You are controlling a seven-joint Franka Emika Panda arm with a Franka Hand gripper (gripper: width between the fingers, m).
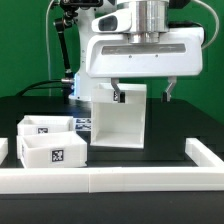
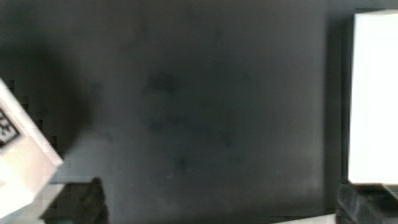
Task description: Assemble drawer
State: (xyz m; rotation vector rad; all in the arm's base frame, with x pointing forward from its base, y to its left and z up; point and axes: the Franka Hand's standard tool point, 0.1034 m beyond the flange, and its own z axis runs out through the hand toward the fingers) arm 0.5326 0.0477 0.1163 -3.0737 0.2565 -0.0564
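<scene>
The white hollow housing (image 1: 118, 120) stands upright on the black table, its open side facing the camera. Two small white trays with square markers lie to the exterior view's left of it, one (image 1: 45, 127) behind the other (image 1: 55, 151). My gripper (image 1: 145, 96) hangs open and empty in front of the housing and to the exterior view's right of it. One finger (image 1: 118, 95) is in front of the housing's top and the other (image 1: 172, 94) is beside it. In the wrist view the open gripper (image 2: 222, 212) is over bare table, and a white part with a marker (image 2: 18, 155) shows at the edge.
A long low white border wall (image 1: 110, 178) runs along the table's front and up the exterior view's right side (image 1: 205, 155). A white strip (image 2: 374, 90) shows at the wrist view's edge; I cannot tell what it is. The arm's base stands behind the housing.
</scene>
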